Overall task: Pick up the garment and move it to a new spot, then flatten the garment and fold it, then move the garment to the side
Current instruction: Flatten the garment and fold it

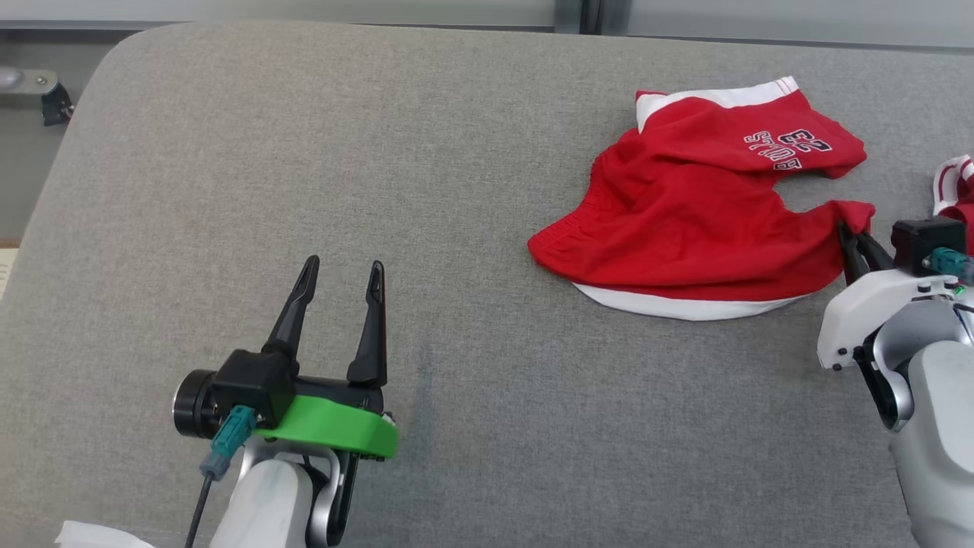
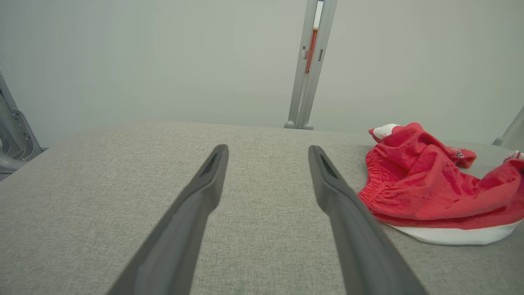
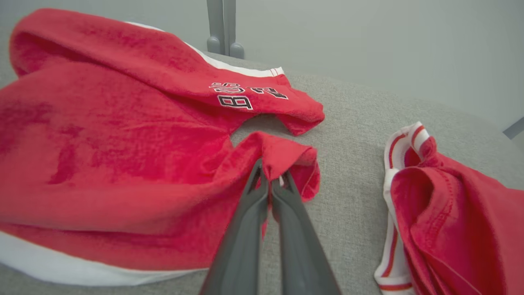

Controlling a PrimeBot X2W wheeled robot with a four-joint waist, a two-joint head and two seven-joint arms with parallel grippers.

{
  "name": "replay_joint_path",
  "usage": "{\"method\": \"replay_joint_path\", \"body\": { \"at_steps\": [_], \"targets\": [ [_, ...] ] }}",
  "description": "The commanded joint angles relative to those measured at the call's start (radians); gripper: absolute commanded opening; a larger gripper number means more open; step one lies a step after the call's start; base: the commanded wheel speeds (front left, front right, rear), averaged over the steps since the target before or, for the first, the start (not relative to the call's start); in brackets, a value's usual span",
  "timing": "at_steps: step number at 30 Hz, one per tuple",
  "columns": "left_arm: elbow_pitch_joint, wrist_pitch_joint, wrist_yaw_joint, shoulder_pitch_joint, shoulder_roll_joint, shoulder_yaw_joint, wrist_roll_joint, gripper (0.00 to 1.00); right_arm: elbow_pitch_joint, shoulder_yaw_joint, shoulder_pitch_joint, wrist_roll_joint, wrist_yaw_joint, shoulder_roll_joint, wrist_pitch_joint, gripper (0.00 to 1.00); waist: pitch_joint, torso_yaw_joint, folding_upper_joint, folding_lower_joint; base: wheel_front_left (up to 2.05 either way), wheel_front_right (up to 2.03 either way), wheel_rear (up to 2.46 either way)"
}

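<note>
A pair of red shorts with white trim and dark lettering lies crumpled on the grey table, at the right of the head view. My right gripper is shut on a fold at the shorts' right edge; in the right wrist view its fingertips pinch that red cloth. My left gripper stands open over bare table at the lower left, well apart from the shorts, with nothing between its fingers.
A second red garment with red-and-white striped trim lies at the table's right edge. A grey post stands behind the table. A white scrap shows at the bottom left corner.
</note>
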Motion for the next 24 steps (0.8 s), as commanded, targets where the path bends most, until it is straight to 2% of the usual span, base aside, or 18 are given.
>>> {"method": "replay_joint_path", "body": {
  "at_steps": [1,3,4,5,11,15,20,24],
  "targets": [
    [0.001,-0.003,-0.003,-0.013,0.002,-0.002,0.000,1.00,0.033,0.012,-0.031,-0.009,-0.002,-0.003,-0.005,0.00,0.004,0.012,0.0000,0.0000,0.00,0.00,0.00],
    [0.001,-0.003,-0.003,-0.015,0.002,-0.003,-0.001,1.00,0.097,0.037,-0.061,-0.016,-0.002,0.003,0.010,0.00,0.007,0.019,0.0000,0.0000,0.00,0.00,0.00],
    [0.000,-0.003,-0.003,-0.016,0.002,-0.005,-0.001,1.00,0.121,0.047,-0.074,-0.021,-0.002,0.002,0.012,0.37,0.008,0.022,0.0000,0.0000,0.00,0.00,0.00],
    [-0.001,-0.003,-0.002,-0.018,0.002,-0.006,-0.002,1.00,0.148,0.059,-0.092,-0.026,-0.002,0.004,0.008,1.00,0.011,0.026,0.0000,0.0000,0.00,0.00,0.00],
    [0.000,-0.003,0.006,-0.020,0.002,-0.016,-0.009,1.00,0.282,0.104,-0.158,-0.041,-0.002,0.006,-0.028,1.00,0.015,0.037,0.0000,0.0000,0.00,0.00,0.00],
    [0.003,-0.003,0.010,-0.013,0.002,-0.007,-0.001,1.00,0.321,0.114,-0.179,-0.037,-0.002,0.017,-0.084,1.00,0.005,0.021,0.0000,0.0000,0.00,0.00,0.00],
    [0.002,-0.003,0.006,-0.007,0.002,0.005,0.008,1.00,0.297,0.115,-0.171,-0.005,-0.002,0.029,-0.171,1.00,-0.015,-0.020,0.0000,0.0000,0.00,0.00,0.00],
    [-0.004,-0.003,0.002,-0.003,0.002,0.015,0.013,1.00,0.229,0.120,-0.127,0.030,-0.002,0.032,-0.227,1.00,-0.024,-0.065,0.0000,0.0000,0.00,0.00,0.00]
  ]
}}
